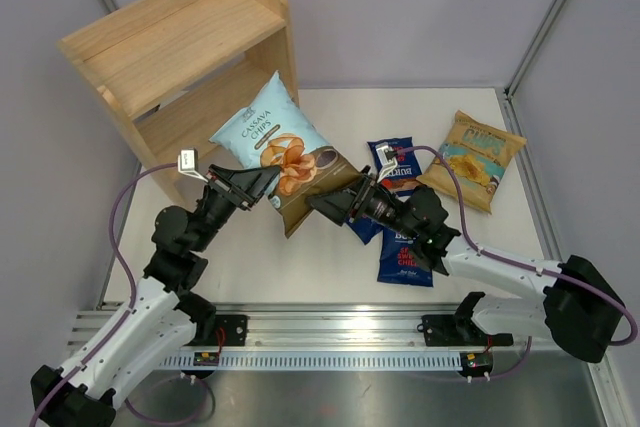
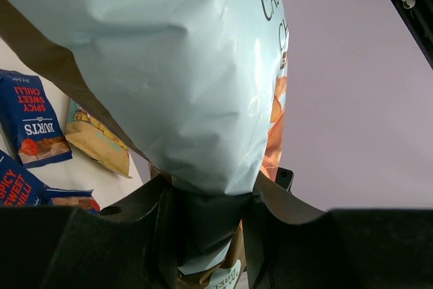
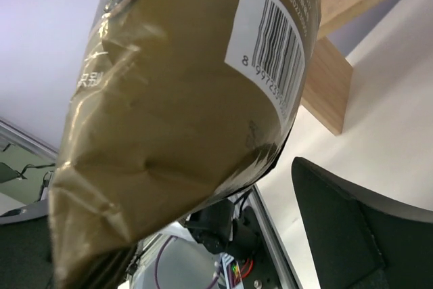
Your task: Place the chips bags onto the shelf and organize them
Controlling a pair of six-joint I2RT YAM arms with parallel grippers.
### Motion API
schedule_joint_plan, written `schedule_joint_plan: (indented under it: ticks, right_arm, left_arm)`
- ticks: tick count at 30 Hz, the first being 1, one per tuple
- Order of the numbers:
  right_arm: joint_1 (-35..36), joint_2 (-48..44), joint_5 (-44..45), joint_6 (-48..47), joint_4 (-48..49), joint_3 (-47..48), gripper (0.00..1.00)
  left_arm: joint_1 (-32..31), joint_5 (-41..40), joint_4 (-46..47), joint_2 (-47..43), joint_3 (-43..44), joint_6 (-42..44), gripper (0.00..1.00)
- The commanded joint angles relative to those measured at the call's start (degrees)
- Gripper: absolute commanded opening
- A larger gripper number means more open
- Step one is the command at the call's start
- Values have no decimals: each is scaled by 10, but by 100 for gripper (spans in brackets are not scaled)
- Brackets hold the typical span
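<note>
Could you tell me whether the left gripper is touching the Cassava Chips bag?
Touching: the left wrist view shows the left gripper pinching the Cassava Chips bag between its jaws.

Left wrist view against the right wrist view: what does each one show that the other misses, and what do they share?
Only the left wrist view: the pale blue printed front of the Cassava Chips bag, its lower edge pinched in the left gripper, plus dark blue Burts bags and the tan-yellow bag beyond it. Only the right wrist view: that bag's olive-brown back with its barcode, part of the wooden shelf, and a finger of the open right gripper. Both: the same lifted Cassava bag, from opposite sides.
</note>
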Motion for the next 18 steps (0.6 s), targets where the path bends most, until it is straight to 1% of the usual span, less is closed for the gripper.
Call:
schedule_joint_plan:
  ticks: [1, 4, 8, 12, 14, 15, 16, 17, 18]
  right_arm:
    - [8, 29, 45, 7, 132, 22, 98]
    - [14, 49, 41, 12, 173, 34, 98]
    - [16, 61, 58, 14, 186, 42, 97]
    - [16, 54, 67, -4, 162, 41, 98]
    - [16, 51, 68, -8, 152, 43, 94]
    - [16, 52, 68, -16, 146, 49, 91]
    - [16, 52, 69, -19, 131, 52, 83]
    - [16, 55, 73, -19, 130, 52, 69]
    - [16, 56, 76, -22, 134, 49, 60]
  left_arm:
    - [-6, -11, 49, -16, 3, -11, 22]
    - [-6, -6, 39, -16, -2, -5, 22]
    - [-7, 11, 39, -10, -9, 12, 21]
    - [-7, 38, 7, -8, 3, 50, 22]
    - [-7, 62, 3, -3, 10, 60, 22]
    - [-7, 69, 9, -1, 9, 59, 22]
    - [-7, 76, 11, 0, 7, 59, 22]
    - [-7, 81, 9, 0, 7, 61, 23]
    - [-7, 88, 4, -2, 6, 64, 24]
